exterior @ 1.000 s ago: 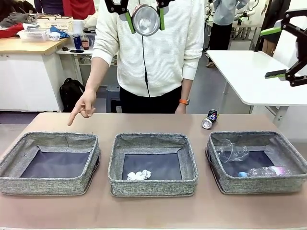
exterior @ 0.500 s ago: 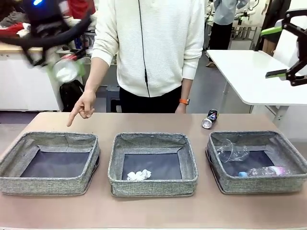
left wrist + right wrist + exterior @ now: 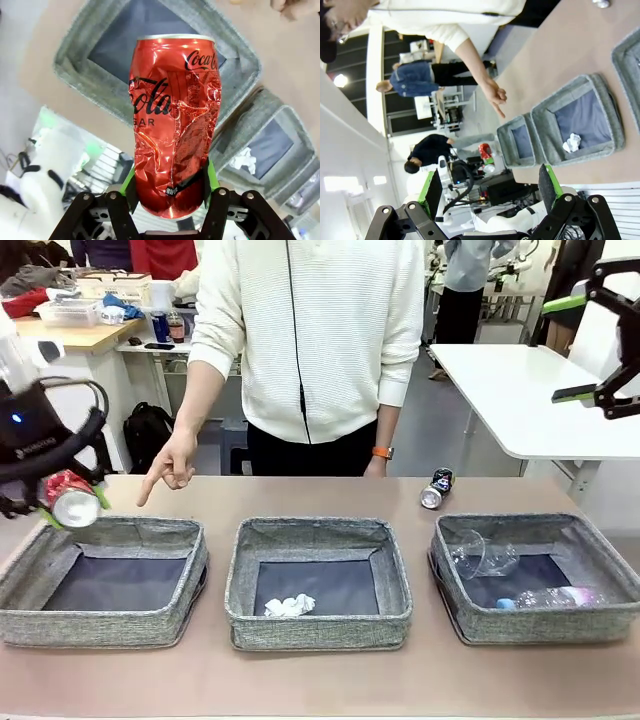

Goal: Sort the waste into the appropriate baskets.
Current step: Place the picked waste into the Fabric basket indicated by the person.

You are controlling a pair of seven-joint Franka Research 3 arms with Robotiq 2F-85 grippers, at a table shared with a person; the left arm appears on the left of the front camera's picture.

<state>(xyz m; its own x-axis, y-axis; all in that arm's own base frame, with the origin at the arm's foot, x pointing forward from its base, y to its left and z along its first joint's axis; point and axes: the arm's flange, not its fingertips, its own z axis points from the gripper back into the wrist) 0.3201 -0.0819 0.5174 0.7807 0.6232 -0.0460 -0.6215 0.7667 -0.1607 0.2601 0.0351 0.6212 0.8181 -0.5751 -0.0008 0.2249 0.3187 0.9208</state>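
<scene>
Left gripper (image 3: pixel 170 187) is clamped on the crushed red aluminium cola can (image 3: pixel 174 120), green pads on the can's lower sides, long axis running straight out along the fingers. In the front view the can (image 3: pixel 70 500) hangs at the table's left end, just over the far left corner of the left grey woven fabric basket (image 3: pixel 150 628), silver end face toward the camera. Left wrist view looks down the can at that basket's dark bottom (image 3: pixel 150 37), so the drop target lies directly ahead of the can, slightly inboard of the rim. Judgement: next move is a short shift toward the basket's middle, then release. The person's hand (image 3: pixel 172 465) points down at the table's far edge, just behind the same basket.

Right gripper (image 3: pixel 605 340) is parked high over the right edge, jaws wide apart, nothing in them. The small dark blue-black can (image 3: pixel 437 488) lies on the table behind the right basket (image 3: pixel 540 625), nearer the right arm
</scene>
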